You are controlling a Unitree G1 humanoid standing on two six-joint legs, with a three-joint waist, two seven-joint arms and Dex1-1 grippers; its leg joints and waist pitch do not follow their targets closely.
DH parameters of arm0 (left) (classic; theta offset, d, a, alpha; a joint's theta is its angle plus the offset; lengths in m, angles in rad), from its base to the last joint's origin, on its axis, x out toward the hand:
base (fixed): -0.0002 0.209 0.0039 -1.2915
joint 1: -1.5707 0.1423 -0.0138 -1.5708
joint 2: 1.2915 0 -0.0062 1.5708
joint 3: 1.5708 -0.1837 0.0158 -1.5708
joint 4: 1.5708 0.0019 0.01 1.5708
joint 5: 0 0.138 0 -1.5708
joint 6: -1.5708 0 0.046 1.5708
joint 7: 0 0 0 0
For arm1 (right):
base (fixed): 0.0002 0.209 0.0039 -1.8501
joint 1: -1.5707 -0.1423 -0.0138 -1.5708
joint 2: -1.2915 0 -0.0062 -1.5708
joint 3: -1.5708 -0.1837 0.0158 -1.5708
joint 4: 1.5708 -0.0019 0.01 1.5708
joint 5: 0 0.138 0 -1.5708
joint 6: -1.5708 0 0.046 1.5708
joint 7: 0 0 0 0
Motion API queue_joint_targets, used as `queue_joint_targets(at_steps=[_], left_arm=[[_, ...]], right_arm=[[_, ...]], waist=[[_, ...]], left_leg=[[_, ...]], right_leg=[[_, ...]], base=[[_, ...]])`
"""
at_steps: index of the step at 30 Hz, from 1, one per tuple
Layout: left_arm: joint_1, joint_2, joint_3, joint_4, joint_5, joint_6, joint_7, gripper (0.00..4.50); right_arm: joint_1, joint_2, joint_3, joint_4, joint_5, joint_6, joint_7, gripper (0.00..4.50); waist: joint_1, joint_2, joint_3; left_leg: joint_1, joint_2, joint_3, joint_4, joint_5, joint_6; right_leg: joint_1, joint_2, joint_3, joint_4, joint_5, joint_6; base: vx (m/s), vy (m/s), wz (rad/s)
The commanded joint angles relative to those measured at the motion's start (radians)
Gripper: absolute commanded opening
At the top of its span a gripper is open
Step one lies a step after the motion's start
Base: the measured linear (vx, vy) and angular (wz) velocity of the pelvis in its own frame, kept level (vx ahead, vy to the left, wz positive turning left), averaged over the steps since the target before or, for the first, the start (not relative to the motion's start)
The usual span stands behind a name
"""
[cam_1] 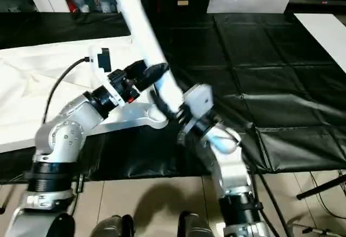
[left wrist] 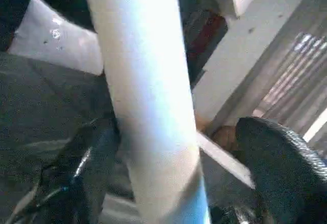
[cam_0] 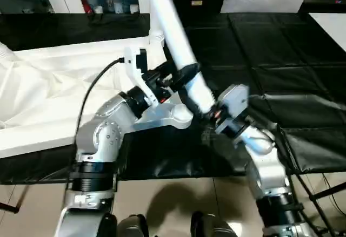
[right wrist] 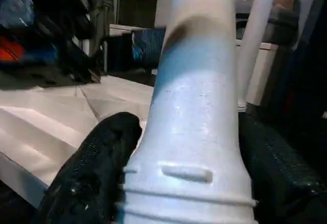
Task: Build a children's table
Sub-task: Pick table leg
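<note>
Holding one white leg [cam_0: 175, 37] slanted above the black workbench [cam_0: 281, 59], the right gripper [cam_0: 208, 110] clamps its thick end while the left gripper [cam_0: 181, 78], jaws slack, steadies the shaft; the tabletop [cam_0: 48, 91] waits left.

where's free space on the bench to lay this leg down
Bare black sheet spreads right of the raised leg, back toward the wall. It is crowded on the left, where the white tabletop lies, and in the middle, where both grippers meet on the leg.
</note>
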Motion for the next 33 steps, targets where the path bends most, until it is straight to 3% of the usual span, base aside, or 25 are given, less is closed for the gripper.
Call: queue_joint_targets(at_steps=[1, 7, 10, 20, 33], left_arm=[[0.008, 0.003, -0.013, -0.043, -0.021, 0.013, -0.032, 3.66], [0.01, 0.006, -0.011, -0.02, -0.019, 0.01, -0.024, 3.24], [0.013, 0.014, -0.026, -0.016, -0.01, -0.012, -0.039, 2.82], [0.002, 0.026, -0.032, 0.004, 0.01, -0.041, -0.049, 2.0], [-0.007, 0.033, -0.029, 0.022, 0.003, -0.048, -0.033, 1.9]], right_arm=[[-0.002, 0.001, -0.001, 0.028, -0.006, -0.03, -0.019, 2.77], [-0.009, -0.005, 0.02, 0.067, -0.03, -0.117, -0.028, 2.75], [-0.014, -0.007, 0.031, 0.088, -0.043, -0.154, -0.035, 2.75], [-0.035, -0.013, 0.042, 0.141, -0.051, -0.214, -0.049, 2.75], [-0.06, -0.025, 0.061, 0.189, -0.066, -0.24, -0.055, 2.75]], waist=[[0.003, -0.004, -0.105], [0.001, -0.004, -0.107], [0.001, -0.002, -0.108], [0.0, 0.002, -0.107], [0.001, 0.001, -0.109]], left_leg=[[0.017, 0.046, -0.024, -0.057, -0.178, 0.1], [0.017, 0.045, -0.024, -0.055, -0.173, 0.104], [0.019, 0.046, -0.024, -0.055, -0.175, 0.103], [0.021, 0.046, -0.025, -0.055, -0.2, 0.097], [0.02, 0.047, -0.026, -0.053, -0.191, 0.103]], right_leg=[[0.07, -0.078, 0.046, -0.07, -0.348, -0.165], [0.07, -0.075, 0.045, -0.068, -0.34, -0.164], [0.07, -0.075, 0.046, -0.067, -0.336, -0.167], [0.071, -0.074, 0.045, -0.067, -0.34, -0.171], [0.073, -0.074, 0.045, -0.063, -0.318, -0.183]], base=[[0.0, 0.0, 0.0], [0.0, 0.0, 0.0], [0.0, 0.0, 0.0], [0.0, 0.0, 0.0], [0.0, 0.0, 0.0]])
